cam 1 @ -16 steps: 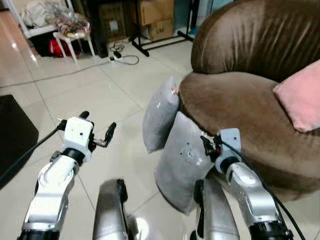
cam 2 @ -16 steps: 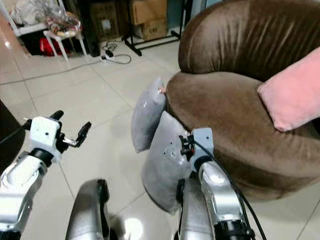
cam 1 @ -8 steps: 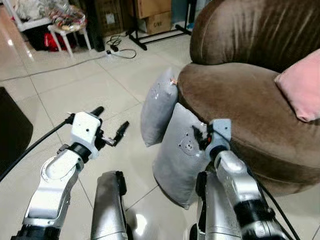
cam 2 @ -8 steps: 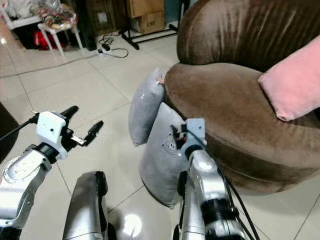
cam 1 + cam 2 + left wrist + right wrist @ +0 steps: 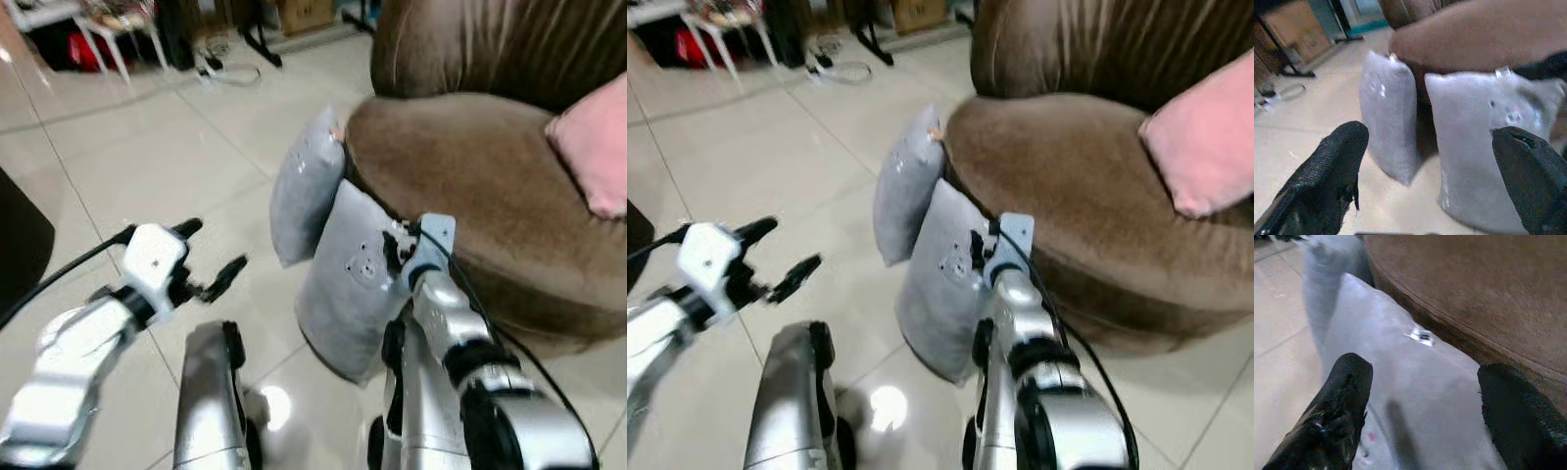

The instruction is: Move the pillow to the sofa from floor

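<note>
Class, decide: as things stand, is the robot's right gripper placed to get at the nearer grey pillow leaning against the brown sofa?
Probably yes. The right gripper hangs open right above the nearer grey pillow, with nothing between its fingers and the fabric; the brown sofa lies just behind.

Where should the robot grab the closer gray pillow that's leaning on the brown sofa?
Probably its top edge. The near pillow stands on the floor, leaning against the sofa, so that thin top edge sticks up free. The open right claw already sits just above it and could come straight down. The open left claw could steady the pillow's floor side.
</note>
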